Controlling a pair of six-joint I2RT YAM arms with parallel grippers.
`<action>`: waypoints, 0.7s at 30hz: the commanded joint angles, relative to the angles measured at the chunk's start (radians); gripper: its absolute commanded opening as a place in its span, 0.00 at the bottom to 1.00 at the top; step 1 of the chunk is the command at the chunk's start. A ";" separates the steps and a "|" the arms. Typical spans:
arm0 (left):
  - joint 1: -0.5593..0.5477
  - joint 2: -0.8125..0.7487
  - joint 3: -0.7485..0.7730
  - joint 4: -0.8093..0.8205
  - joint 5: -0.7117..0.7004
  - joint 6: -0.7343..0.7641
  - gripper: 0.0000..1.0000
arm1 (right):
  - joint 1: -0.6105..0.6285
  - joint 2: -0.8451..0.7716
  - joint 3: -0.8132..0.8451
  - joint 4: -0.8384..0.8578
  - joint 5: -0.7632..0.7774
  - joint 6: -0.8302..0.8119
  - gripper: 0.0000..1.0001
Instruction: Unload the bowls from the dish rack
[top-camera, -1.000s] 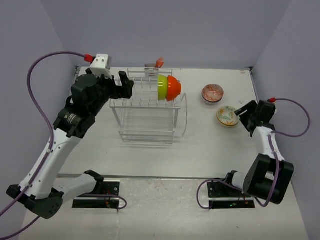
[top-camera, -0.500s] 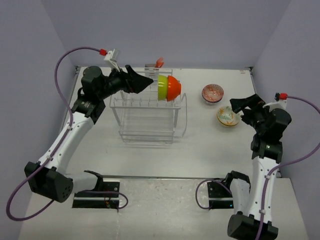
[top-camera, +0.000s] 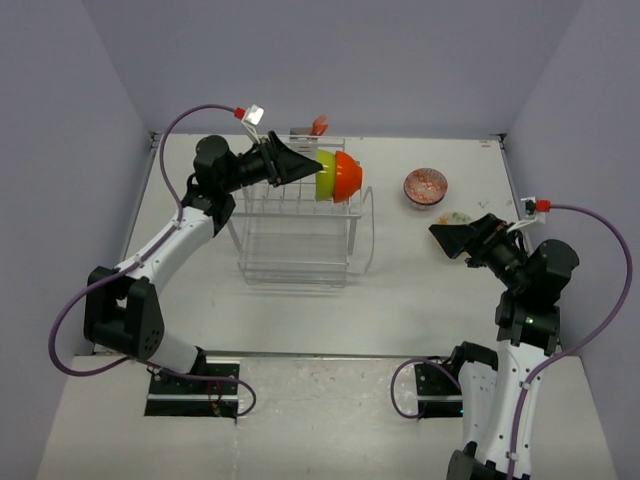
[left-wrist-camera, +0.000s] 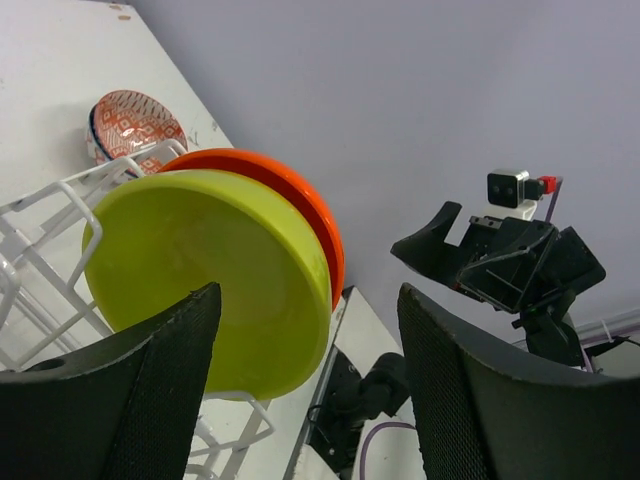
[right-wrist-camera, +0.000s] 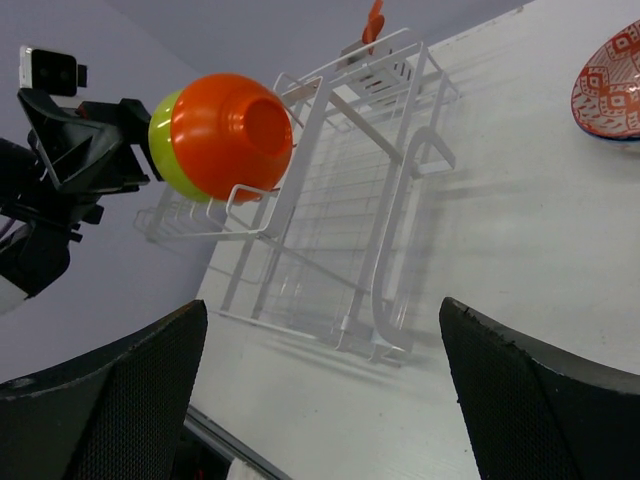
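Observation:
A lime green bowl (top-camera: 325, 175) and a bright orange bowl (top-camera: 348, 175) stand on edge, nested, at the right end of the white wire dish rack (top-camera: 295, 240). My left gripper (top-camera: 303, 164) is open and empty, just left of the lime bowl (left-wrist-camera: 200, 290); the bowl's rim lies between the fingers, with the orange bowl (left-wrist-camera: 305, 205) behind it. A red-zigzag bowl (top-camera: 427, 187) sits on the table right of the rack. My right gripper (top-camera: 447, 238) is open and empty, facing the rack (right-wrist-camera: 340, 220), and covers most of a pale floral bowl (top-camera: 458, 216).
An orange clip-like piece (top-camera: 319, 125) sticks up behind the rack. The purple side walls stand close on both sides. In the right wrist view the orange bowl (right-wrist-camera: 235, 135) and the red-zigzag bowl (right-wrist-camera: 610, 85) show beyond the open fingers.
My left arm has swung right along the rack top until its open gripper reached the lime bowl. My right arm has risen and turned left, moving over the floral bowl.

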 joint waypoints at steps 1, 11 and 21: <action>-0.009 0.013 -0.011 0.130 0.048 -0.061 0.71 | 0.005 0.005 0.018 0.008 -0.061 0.009 0.97; -0.024 0.082 0.004 0.223 0.070 -0.122 0.45 | 0.009 -0.006 0.005 0.016 -0.061 0.006 0.97; -0.033 0.094 0.013 0.231 0.067 -0.118 0.06 | 0.011 -0.001 0.001 0.010 -0.038 -0.008 0.97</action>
